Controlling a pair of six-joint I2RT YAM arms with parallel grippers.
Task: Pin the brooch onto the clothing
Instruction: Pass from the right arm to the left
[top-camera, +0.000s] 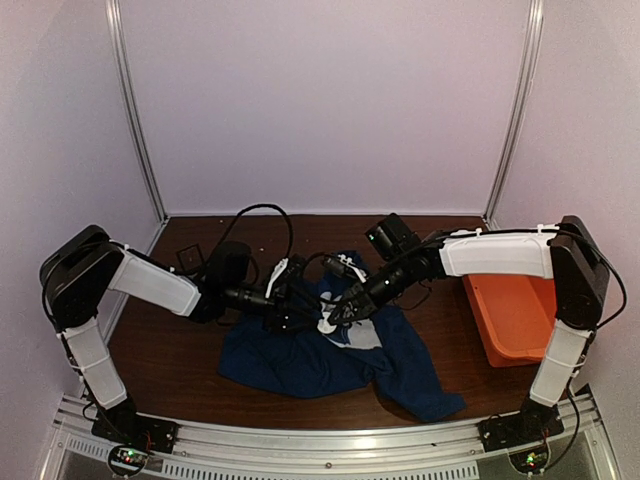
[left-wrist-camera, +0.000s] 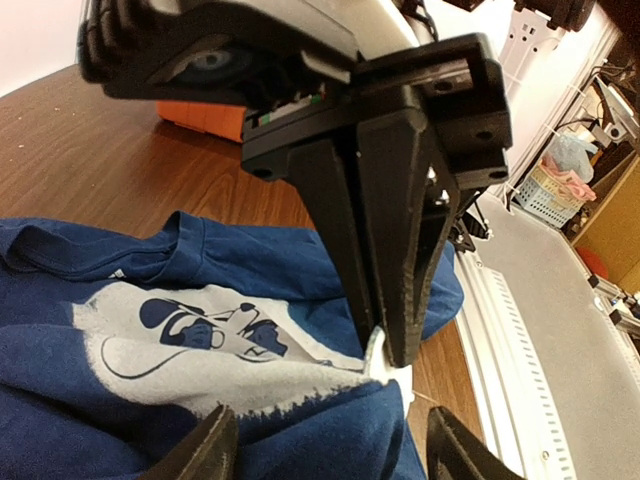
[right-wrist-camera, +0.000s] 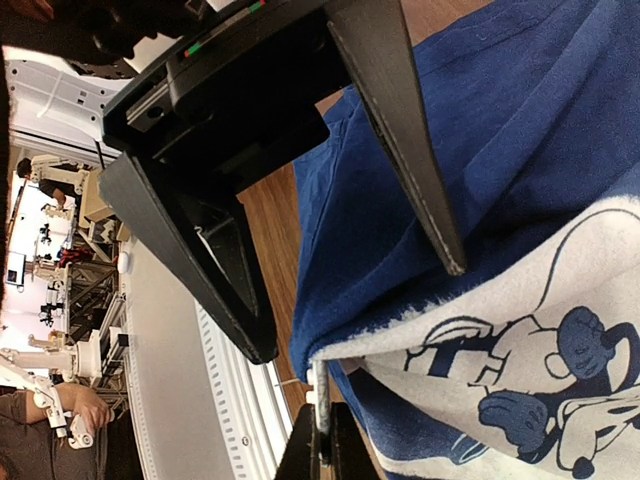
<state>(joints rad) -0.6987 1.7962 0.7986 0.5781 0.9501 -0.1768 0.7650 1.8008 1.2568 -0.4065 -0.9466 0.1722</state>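
Right claw is clamping fully shut on the brooch, a small silvery piece showing edge-on between its black fingertips; the brooch is pressing against the shirt at the 4 o'clock corner of the white mouse print in the left wrist view, right where the fabric is folding over. Left claw is standing open and gripping nothing; its two fingers are spreading on either side of that fold, and whether they are touching the cloth I cannot tell. From overhead, the left claw is sitting just beside the right one, at its 10 o'clock; the navy shirt is lying crumpled on the brown table; an orange tub is resting at the shirt's 3 o'clock, apart from it.
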